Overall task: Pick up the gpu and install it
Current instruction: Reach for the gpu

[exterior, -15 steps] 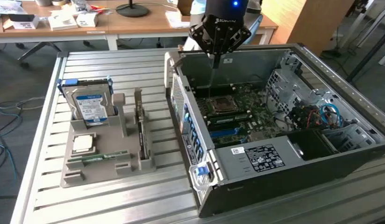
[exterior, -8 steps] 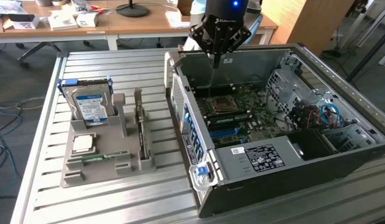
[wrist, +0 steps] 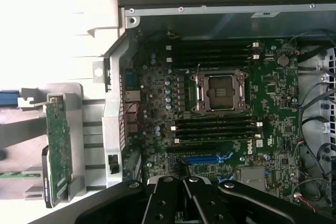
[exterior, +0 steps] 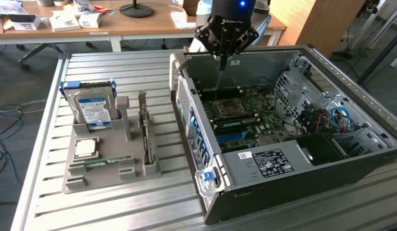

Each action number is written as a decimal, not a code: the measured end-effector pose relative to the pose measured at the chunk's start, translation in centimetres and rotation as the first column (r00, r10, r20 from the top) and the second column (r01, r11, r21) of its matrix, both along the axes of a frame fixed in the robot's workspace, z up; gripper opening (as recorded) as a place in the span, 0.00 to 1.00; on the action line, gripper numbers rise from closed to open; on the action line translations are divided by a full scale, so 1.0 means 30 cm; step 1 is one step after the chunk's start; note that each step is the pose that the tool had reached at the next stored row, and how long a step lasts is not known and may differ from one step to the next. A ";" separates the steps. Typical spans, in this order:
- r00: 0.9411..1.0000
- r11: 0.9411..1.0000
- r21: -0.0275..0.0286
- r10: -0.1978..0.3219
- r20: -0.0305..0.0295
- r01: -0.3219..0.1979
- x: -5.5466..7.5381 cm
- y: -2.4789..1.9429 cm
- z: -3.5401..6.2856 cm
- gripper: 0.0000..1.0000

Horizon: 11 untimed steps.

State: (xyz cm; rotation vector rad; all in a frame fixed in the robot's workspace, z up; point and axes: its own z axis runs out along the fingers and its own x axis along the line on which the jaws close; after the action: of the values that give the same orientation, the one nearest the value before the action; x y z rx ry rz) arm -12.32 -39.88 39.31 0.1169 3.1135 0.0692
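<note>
Gripper over PC case, slatted metal tbl, desks behind

Straight below gripper: open case, bare motherboard, clear drop. Case walls flank close beside it; cables crowd farther off.

The gpu is a thin, flat card standing upright on its long edge in a slot of the grey holder. Edge-on it looks dark and narrow; the wrist view shows a green face. It sits well apart from the gripper, to the exterior view's left of it.
</note>
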 end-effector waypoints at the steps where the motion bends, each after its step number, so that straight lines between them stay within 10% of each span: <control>1: 1.000 1.000 0.000 0.000 0.000 0.000 -0.003 0.000 0.000 0.11; 11: 1.000 1.000 0.000 0.000 0.000 0.000 -0.047 0.000 -0.001 0.11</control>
State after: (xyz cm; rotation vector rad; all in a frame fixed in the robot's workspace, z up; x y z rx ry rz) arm -13.73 -39.89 39.28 0.1165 3.1137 0.0689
